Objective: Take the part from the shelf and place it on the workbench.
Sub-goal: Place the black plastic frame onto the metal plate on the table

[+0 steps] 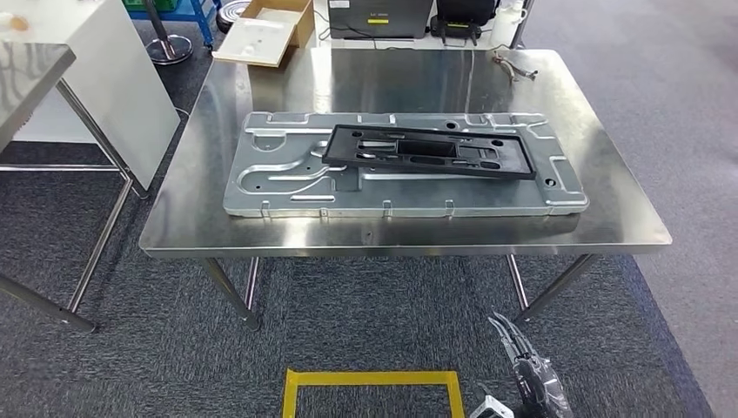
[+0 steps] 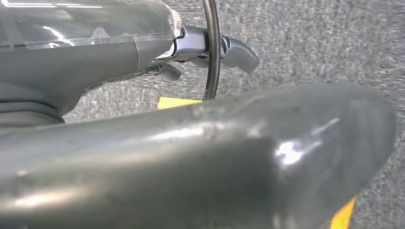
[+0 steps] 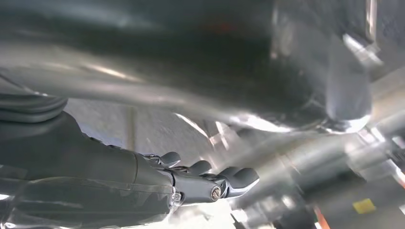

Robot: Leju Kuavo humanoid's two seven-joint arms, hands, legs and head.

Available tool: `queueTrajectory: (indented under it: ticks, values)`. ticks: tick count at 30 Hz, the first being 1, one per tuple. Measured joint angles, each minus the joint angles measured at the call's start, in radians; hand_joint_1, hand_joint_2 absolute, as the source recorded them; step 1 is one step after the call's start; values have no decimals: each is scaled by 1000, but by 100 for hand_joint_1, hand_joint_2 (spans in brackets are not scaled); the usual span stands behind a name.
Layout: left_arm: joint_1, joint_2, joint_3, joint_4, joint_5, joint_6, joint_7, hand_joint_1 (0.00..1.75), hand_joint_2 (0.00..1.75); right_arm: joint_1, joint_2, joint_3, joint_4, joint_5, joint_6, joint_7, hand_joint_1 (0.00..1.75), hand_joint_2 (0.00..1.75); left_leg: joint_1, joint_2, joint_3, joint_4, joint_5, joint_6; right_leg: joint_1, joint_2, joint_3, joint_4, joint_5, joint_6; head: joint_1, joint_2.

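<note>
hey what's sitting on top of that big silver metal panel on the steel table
A black plastic frame lies flat on the silver panel, toward its far right part, which rests on the steel table. The frame's openings show panel beneath; the panel surface under its solid bars is covered.

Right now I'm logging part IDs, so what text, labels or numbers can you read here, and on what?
None can be read.
Yellow label on the grey case behind the workbench: too small.
Black frame and silver metal panel: no markings seen.
Yellow tag, right wrist view: blurred.
</note>
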Motion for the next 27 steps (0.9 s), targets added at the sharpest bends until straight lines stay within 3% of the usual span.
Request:
queueTrajectory:
  ticks: [1, 3, 5, 6, 7, 9, 10, 11, 13, 14, 15, 16, 17, 18, 20, 21, 22, 24, 25, 27]
  values:
    - [0, -5, 1, -7, 4, -2, 1, 0, 0, 12, 9, -39, 12, -8, 29, -27, 0, 0, -2, 1, -17, 3, 11, -1, 0, 0, 28, -11, 30, -3, 0, 0]
    - [-1, -15, 1, -17, 10, -3, 4, 0, 0, 22, 31, -122, 48, -38, 73, -68, 0, 0, -5, 1, -46, 12, 30, -7, 3, 0, 126, -117, 71, -14, 0, 0]
    - [-2, -21, 1, -21, 14, -3, 4, 0, 0, 20, 58, -206, 110, -78, 98, -83, 0, 0, -8, 2, -61, 18, 47, -15, 9, 0, 224, -259, 49, -25, 0, 0]
    - [-2, -24, 1, -22, 14, -4, 4, 0, 0, 18, 72, -247, 148, -95, 107, -85, 0, 0, -8, 3, -64, 18, 57, -20, 13, 0, 250, -303, 36, -28, 0, 0]
    - [-2, -25, 2, -24, 15, -4, 5, 0, 0, 18, 85, -287, 189, -111, 113, -83, 0, 0, -7, 3, -66, 16, 67, -26, 15, 0, 256, -325, 33, -31, 0, 0]
    - [0, -28, 2, -29, 16, -5, 5, 0, 0, 11, 105, -356, 280, -135, 114, -62, 0, 0, -4, 0, -74, 22, 57, -40, 13, -3, 241, -330, 52, -40, 0, 0]
    - [1, -29, 2, -33, 17, -7, 5, 0, 0, 7, 110, -386, 327, -145, 110, -44, 0, 0, -3, -1, -82, 44, 23, -46, 11, -4, 230, -331, 64, -46, 0, 0]
    - [2, -31, 2, -35, 19, -10, 3, 0, 0, 3, 113, -412, 374, -155, 106, -22, 0, 0, -2, -3, -93, 85, -29, -50, 9, -5, 217, -331, 76, -51, 0, 0]
    - [0, -35, 2, -38, 55, -5, 7, 0, 0, -2, 114, -447, 460, -141, 108, 18, 0, 0, -2, -4, -113, 200, -129, -55, 10, -6, 184, -326, 99, -56, 0, 0]
    - [-2, -40, 2, -39, 96, 7, 13, 0, 0, -11, 114, -459, 505, -111, 118, 34, 0, 0, -2, -4, -115, 252, -146, -56, 10, -6, 164, -322, 111, -57, 0, 0]
    - [-5, -46, 2, -40, 145, 27, 22, 0, 0, -26, 115, -471, 554, -69, 127, 43, 0, 0, -2, -4, -108, 283, -133, -55, 11, -5, 143, -316, 123, -56, 0, 0]
    - [-10, -52, 1, -40, 182, 45, 29, 0, 0, -47, 117, -485, 607, -36, 133, 49, 0, 0, -2, -4, -87, 285, -101, -54, 11, -3, 121, -309, 135, -54, 0, 0]
    - [-13, -57, -4, -40, 192, 55, 30, 0, 0, -70, 123, -506, 658, -28, 128, 61, 0, 0, -3, -5, -51, 256, -67, -51, 11, -1, 98, -300, 145, -52, 0, 0]
    - [-15, -59, -14, -40, 181, 56, 28, 0, 0, -88, 132, -533, 704, -46, 115, 82, 0, 0, -5, -5, 1, 200, -50, -46, 10, 0, 80, -291, 154, -49, 0, 0]
    - [-13, -56, -39, -40, 141, 37, 19, 0, 0, -94, 157, -573, 757, -138, 77, 161, 0, 0, -11, -6, 110, 51, -73, -36, 10, -3, 57, -274, 168, -41, 0, 0]
    - [-11, -53, -48, -39, 128, 29, 13, 0, 0, -83, 164, -571, 768, -185, 60, 208, 0, 0, -14, -6, 142, 0, -93, -31, 11, -7, 53, -270, 175, -36, 0, 0]
    - [-7, -51, -52, -39, 121, 23, 9, 0, 0, -70, 168, -558, 776, -220, 47, 253, 0, 0, -15, -6, 153, -28, -102, -27, 12, -10, 49, -269, 185, -30, 0, 0]
    - [4, -48, -54, -36, 109, 19, 4, 0, 0, -52, 174, -525, 795, -259, 35, 321, 0, 0, -10, -1, 137, -37, -87, -13, 11, -9, 40, -267, 189, -21, 0, 0]
    - [8, -47, -55, -34, 104, 19, 3, 0, 0, -48, 184, -518, 806, -269, 31, 348, 0, 0, -7, 4, 125, -39, -75, -5, 11, -5, 32, -251, 163, -18, 0, 0]
    - [11, -44, -56, -29, 93, 23, 0, 0, 0, -47, 214, -512, 827, -286, 23, 394, 0, 0, -5, 12, 96, -39, -49, 6, 7, 0, 10, -170, 60, -11, 0, 0]
